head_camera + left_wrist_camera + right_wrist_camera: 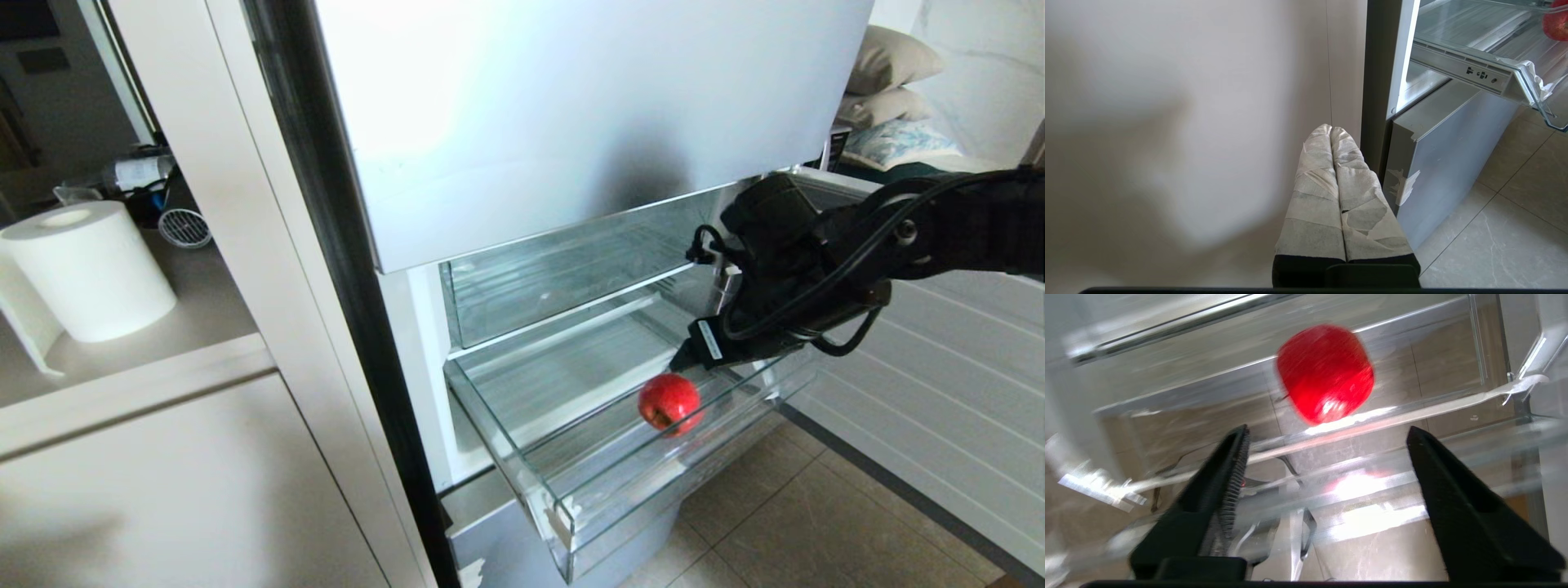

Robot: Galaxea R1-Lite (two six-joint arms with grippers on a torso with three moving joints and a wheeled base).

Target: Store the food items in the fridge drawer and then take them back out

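One food item, a smooth deep-red apple-like ball (669,402), lies in the pulled-out clear fridge drawer (563,523), near its front right part. My right gripper (682,361) hangs just above and behind it, reaching in from the right. In the right wrist view its black fingers (1229,473) stand wide apart, the gripper (1327,430) is open and holds nothing, and the red item (1326,373) lies ahead of the tips, untouched. My left gripper (1331,128) is shut and parked low beside the white cabinet; the drawer's corner (1527,77) and the red item (1557,24) show there.
A second clear drawer (571,278) sits above, under the pale fridge door panel (571,106). A paper towel roll (90,269) stands on the counter at left. Tiled floor (816,514) lies below the drawer, and the open fridge door's white ribbed inner side is on the right.
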